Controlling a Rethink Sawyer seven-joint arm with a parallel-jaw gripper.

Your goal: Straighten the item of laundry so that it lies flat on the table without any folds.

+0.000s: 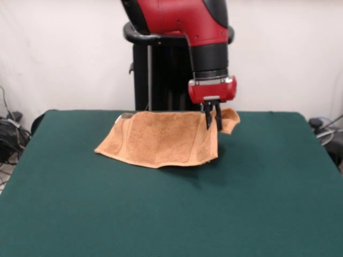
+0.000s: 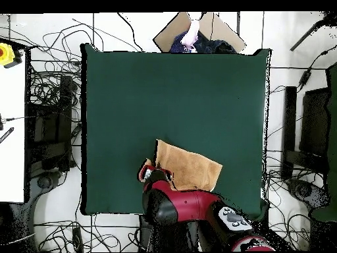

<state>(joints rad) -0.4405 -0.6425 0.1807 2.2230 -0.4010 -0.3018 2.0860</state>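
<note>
At the far edge of the table [image 1: 161, 214], we hold the gripper [image 1: 213, 123] with jaws clamped on the towel [image 1: 161, 139] at its right corner, lifted and draped, so folds remain and flattening is largely still ahead.

Orange-tan terry towel [image 1: 161, 142], rumpled, one corner lifted (the right-hand one in the front view), lying near the pedestal-side edge of the dark green table [image 1: 171, 214]
</note>
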